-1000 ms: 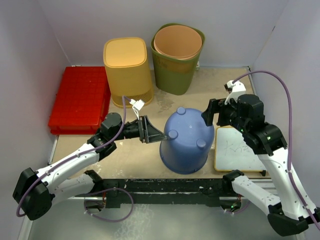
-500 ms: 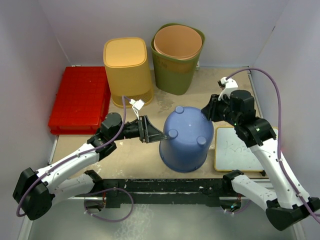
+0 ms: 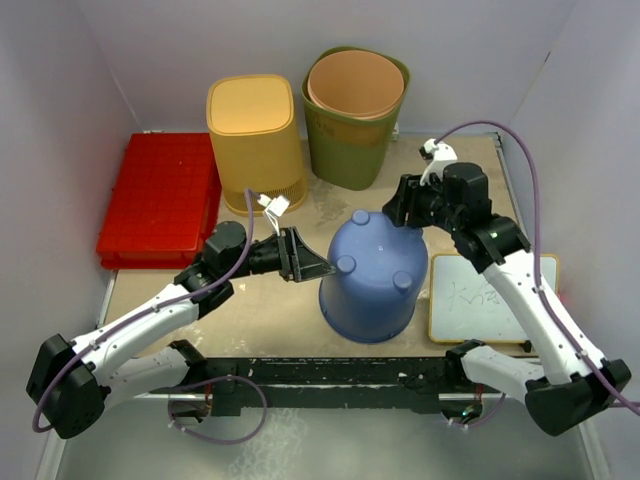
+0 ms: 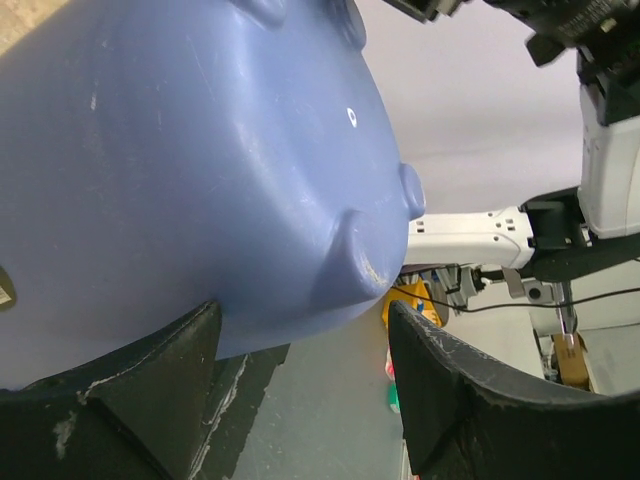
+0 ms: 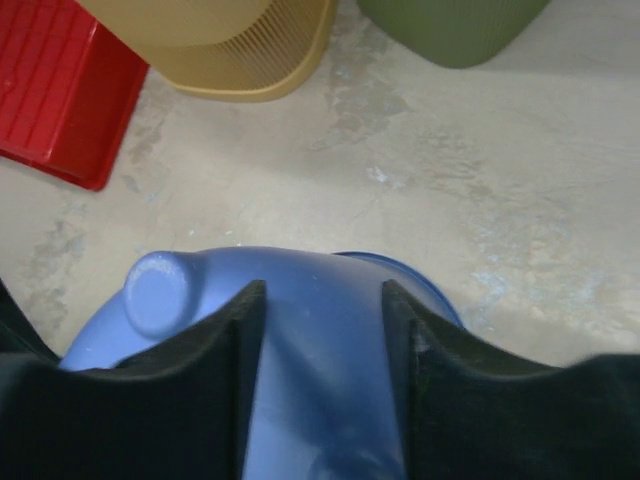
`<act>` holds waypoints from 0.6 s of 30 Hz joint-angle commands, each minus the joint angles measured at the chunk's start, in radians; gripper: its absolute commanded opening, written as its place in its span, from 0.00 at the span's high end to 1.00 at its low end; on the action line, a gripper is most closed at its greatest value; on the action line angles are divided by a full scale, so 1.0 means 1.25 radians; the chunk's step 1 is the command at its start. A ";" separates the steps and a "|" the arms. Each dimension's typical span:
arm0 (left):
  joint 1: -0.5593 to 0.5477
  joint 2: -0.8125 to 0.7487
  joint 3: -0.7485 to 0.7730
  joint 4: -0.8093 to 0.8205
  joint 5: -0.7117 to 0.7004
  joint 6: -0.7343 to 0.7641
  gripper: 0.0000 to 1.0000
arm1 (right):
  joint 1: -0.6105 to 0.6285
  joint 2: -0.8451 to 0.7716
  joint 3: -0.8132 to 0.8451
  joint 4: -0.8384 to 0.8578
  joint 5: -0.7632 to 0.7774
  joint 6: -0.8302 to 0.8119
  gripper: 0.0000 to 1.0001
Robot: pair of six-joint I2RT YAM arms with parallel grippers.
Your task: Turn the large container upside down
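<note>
The blue bucket (image 3: 368,285) stands mouth-down in the middle of the table (image 3: 265,322), a little nearer the arms than the back wall. Its flat base faces up with stubby round feet (image 3: 346,267) sticking out of it. It flares out toward the rim resting on the tabletop.

The left gripper (image 3: 322,268) is held high on its side, just beside the bucket's left wall. Its jaws are spread wide and hold nothing. From the left wrist, the blue wall fills the view above the left-hand finger (image 4: 130,400). The other finger (image 4: 450,400) stands clear of the wall. I can't tell whether the nearer finger actually touches the plastic.

The right gripper (image 3: 398,205) hangs over the far right edge of the upturned base, pointing left and slightly down. Its fingers (image 5: 235,380) are partway apart, and the bucket's base shows in the gap between them. One foot sits just left of that gap. Nothing looks clamped, though whether the tips rest on the base I can't make out.

Against the back wall are a yellow bin (image 3: 255,140) and, to its right, a green bin (image 3: 350,140) with a tan one (image 3: 355,85) nested inside. A red tray (image 3: 160,200) lies flat at the far left. A small whiteboard (image 3: 480,300) sits right of the bucket, under the right arm.
</note>
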 commanded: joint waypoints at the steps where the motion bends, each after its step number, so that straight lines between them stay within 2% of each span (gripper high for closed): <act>1: -0.002 -0.002 0.051 -0.018 -0.029 0.054 0.35 | 0.005 -0.094 0.058 -0.077 0.160 -0.043 0.39; 3: -0.003 0.002 0.058 -0.030 -0.027 0.064 0.35 | 0.005 -0.130 0.051 -0.117 0.211 -0.053 0.33; 8: -0.002 0.020 0.072 -0.041 -0.019 0.075 0.35 | 0.005 -0.202 -0.003 -0.168 0.189 -0.028 0.32; 14: -0.003 0.034 0.080 -0.042 -0.011 0.079 0.35 | 0.005 -0.225 -0.050 -0.157 0.095 0.025 0.41; 18: -0.003 0.025 0.075 -0.044 -0.012 0.077 0.35 | 0.005 -0.208 -0.065 -0.165 0.077 0.045 0.49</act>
